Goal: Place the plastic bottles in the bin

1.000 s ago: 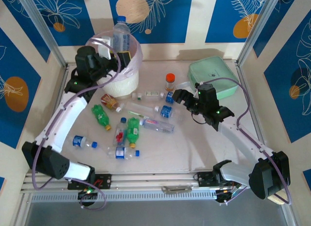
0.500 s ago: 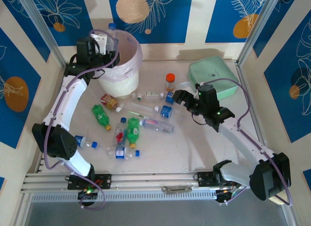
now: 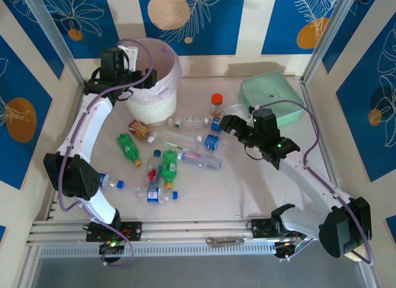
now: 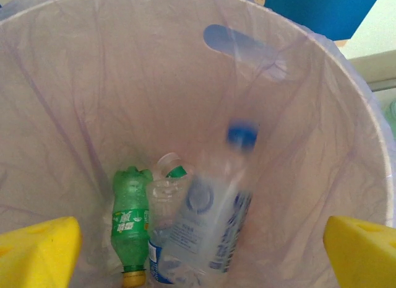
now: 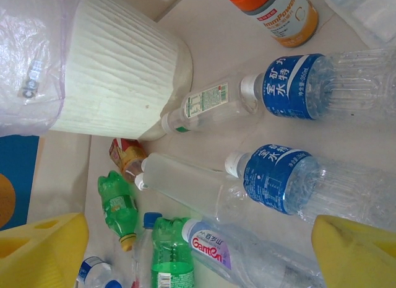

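Clear blue-capped bottle [image 4: 213, 207] blurred inside bin [image 3: 158, 105] at 11 o'clock on table [image 3: 247, 192]; left gripper [image 4: 201, 241] above, jaws spread, empty. Right gripper [image 5: 198, 235] jaws spread, empty, over bottles [image 5: 284, 176].

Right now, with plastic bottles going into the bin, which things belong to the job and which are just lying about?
Job: bin; blue-label bottles; green bottles; red-label bottle; bottles inside bin.
Lying about: orange red-capped bottle; mint-green case.

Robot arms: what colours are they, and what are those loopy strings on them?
The left arm and right arm have white shells, black joints, tiny green lights and looping lilac cables. Their fingers are chunky bright yellow blocks.
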